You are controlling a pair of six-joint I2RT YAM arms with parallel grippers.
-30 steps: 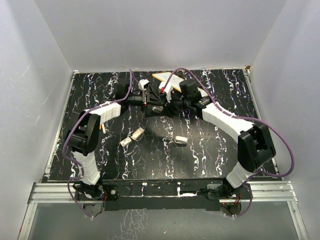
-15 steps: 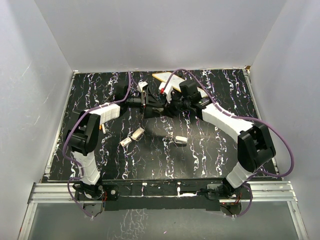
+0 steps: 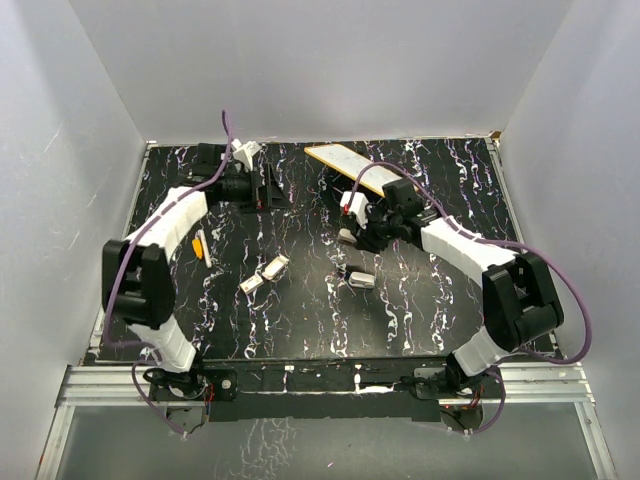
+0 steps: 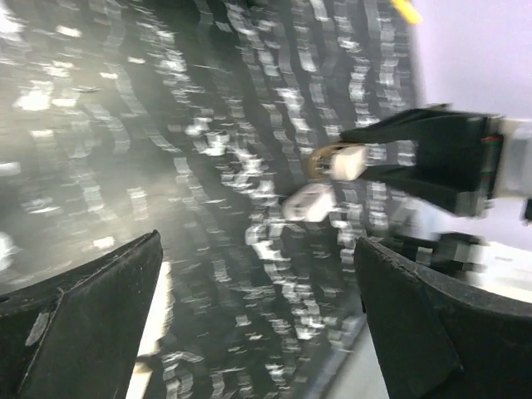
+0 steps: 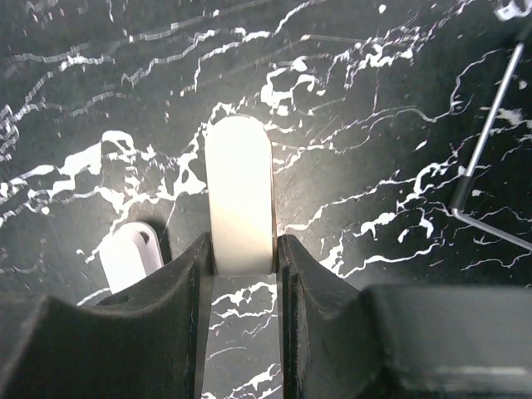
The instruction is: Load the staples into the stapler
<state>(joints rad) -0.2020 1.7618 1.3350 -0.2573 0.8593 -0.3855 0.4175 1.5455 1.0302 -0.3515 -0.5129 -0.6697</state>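
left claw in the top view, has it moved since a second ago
Yes. The left claw has swung left, farther from the yellow-edged board at the back.

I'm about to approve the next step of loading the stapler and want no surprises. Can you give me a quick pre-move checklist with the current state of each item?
1. Right gripper clamped on the stapler: ok, both fingers press its sides.
2. Stapler lifted off the table: ok.
3. Staple channel exposed: cannot tell.
4. Left gripper open and empty: ok.
5. Staples in hand: not ok, neither gripper holds any.
6. Staples located: cannot tell; one whitish piece and another lie on the table, too small to identify.
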